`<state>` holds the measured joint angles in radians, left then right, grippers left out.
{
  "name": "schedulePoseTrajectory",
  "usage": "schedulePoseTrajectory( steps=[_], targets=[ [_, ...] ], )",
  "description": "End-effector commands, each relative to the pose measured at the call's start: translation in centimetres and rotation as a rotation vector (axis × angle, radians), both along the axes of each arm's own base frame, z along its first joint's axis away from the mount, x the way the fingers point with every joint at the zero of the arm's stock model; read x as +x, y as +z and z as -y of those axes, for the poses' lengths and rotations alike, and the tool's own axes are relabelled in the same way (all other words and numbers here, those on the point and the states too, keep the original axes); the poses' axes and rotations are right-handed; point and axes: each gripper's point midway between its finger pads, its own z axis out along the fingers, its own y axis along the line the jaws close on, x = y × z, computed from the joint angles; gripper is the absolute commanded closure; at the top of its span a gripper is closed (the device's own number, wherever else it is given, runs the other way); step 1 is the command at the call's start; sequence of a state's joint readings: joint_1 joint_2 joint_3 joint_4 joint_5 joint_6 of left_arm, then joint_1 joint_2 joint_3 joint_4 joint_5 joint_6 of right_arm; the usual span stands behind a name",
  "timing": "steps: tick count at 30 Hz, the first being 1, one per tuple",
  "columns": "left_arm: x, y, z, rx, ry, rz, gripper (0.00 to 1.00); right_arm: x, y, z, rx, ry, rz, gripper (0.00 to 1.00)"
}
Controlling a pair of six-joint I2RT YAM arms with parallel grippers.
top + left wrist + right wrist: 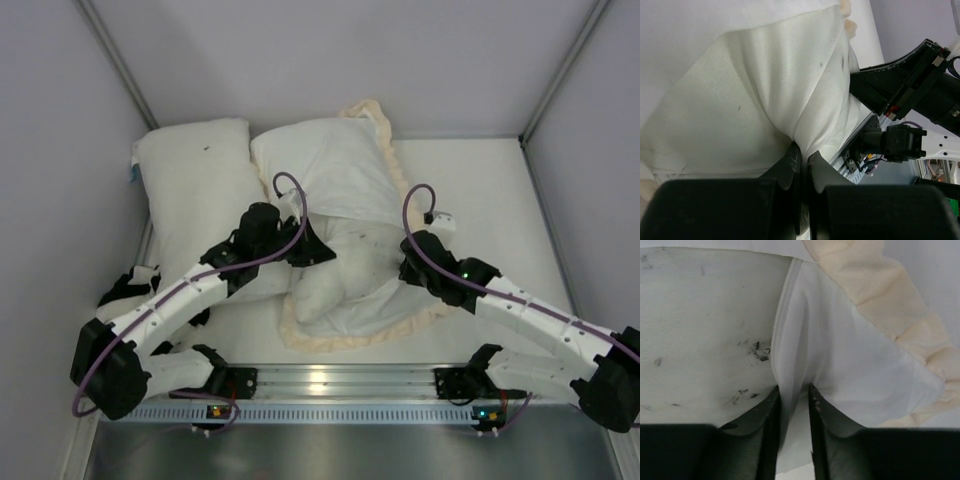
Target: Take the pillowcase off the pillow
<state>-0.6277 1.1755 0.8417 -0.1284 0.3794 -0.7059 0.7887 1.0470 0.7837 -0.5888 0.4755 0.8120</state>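
The pillowcase [335, 165] lies cream-white side up in the middle of the table, with ruffled cream trim [385, 140] round its edge. The speckled white pillow [365, 245] shows through its opening. My left gripper [325, 250] is shut on a fold of the pillow [790, 85], and the cloth runs taut from its fingertips [804, 152]. My right gripper [405, 266] is at the right side of the opening. Its jaws [793, 390] stand narrow, pinching the pillowcase's zipper edge [790, 325], with the pillow [705, 340] to the left and the trim [880, 295] to the right.
A second bare white pillow [190, 180] with one dark speck lies at the back left against the wall. Grey walls close in both sides and the back. The metal rail [340, 380] with the arm bases runs along the near edge. The right arm [920, 85] shows in the left wrist view.
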Motion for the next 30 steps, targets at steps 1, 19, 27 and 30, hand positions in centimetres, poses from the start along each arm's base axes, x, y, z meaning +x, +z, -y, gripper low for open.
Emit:
schedulePoseTrajectory(
  steps=[1,19,27,30],
  targets=[
    [-0.8,4.2,0.1,-0.062,-0.031,0.088,1.0,0.0,-1.1,0.7,-0.026,-0.034,0.0,0.8],
    [-0.2,15.4,-8.0,0.089,0.23,0.371,1.0,-1.4,-3.5,5.1,-0.043,-0.147,-0.004,1.0],
    [-2.6,16.0,-11.0,0.157,0.263,0.37,1.0,-0.9,-3.5,6.9,-0.065,-0.195,0.008,1.0],
    [-3.5,14.5,-10.0,0.132,0.206,0.317,1.0,-0.4,-3.1,6.9,-0.074,-0.187,0.017,1.0]
  ],
)
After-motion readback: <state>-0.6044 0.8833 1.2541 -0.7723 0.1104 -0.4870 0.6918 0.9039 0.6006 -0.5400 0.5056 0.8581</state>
